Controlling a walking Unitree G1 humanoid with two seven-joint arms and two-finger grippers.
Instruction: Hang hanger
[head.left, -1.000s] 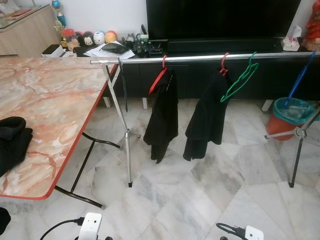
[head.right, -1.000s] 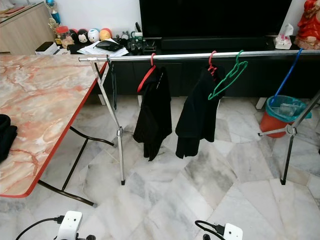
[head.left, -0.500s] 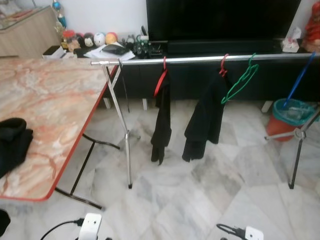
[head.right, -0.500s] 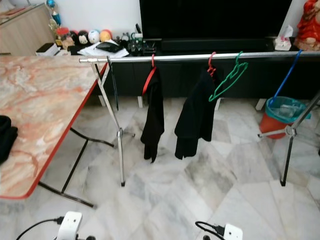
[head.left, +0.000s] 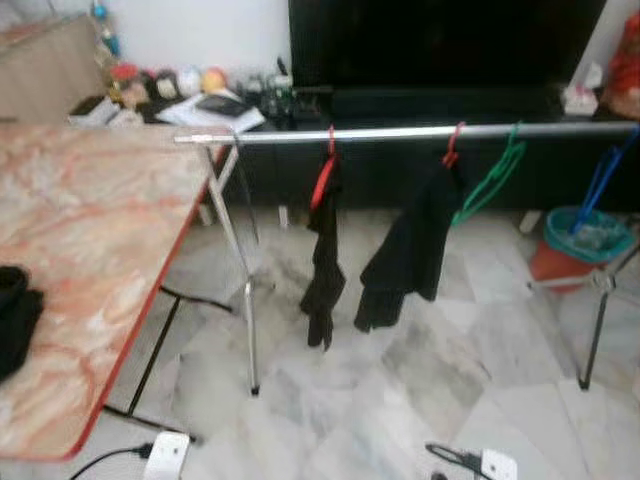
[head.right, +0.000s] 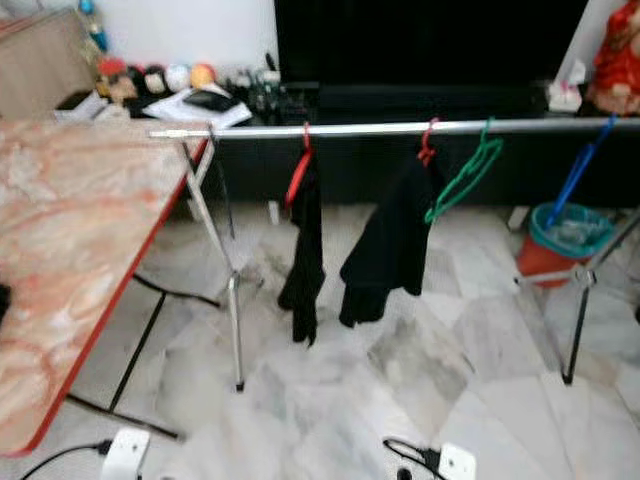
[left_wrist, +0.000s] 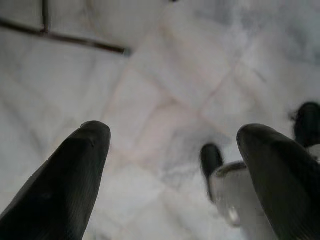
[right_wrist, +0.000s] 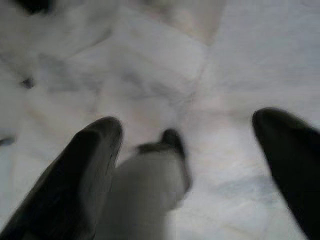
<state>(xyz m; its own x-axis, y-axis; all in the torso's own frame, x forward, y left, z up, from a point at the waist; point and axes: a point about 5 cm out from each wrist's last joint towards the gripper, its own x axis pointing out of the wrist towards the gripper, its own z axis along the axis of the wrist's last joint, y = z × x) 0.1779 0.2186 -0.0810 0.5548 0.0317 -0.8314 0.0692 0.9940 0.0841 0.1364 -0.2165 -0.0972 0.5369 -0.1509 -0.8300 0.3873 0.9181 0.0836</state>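
Observation:
A silver rail (head.left: 400, 132) of a clothes rack runs across the room ahead of me. On it hang a red hanger (head.left: 322, 180) with a black garment (head.left: 325, 270), a second red hanger (head.left: 453, 145) with another black garment (head.left: 410, 255), a bare green hanger (head.left: 490, 185) tilted to the right, and a blue hanger. My left gripper (left_wrist: 175, 131) hangs open over the marble floor, holding nothing. My right gripper (right_wrist: 189, 120) is also open and empty above the floor.
A marble-pattern folding table (head.left: 90, 230) stands at my left with a black cloth (head.left: 12, 325) on it. The rack's legs (head.left: 245, 300) stand beside the table. An orange bucket (head.left: 585, 250) with a blue hanger on the rail in front of it sits at the right. The white blocks (head.left: 165, 455) with cables are parts of my arms.
The whole picture has shifted and blurred, so the camera is moving. The black garment on the left red hanger has turned edge-on and looks narrower than a second ago.

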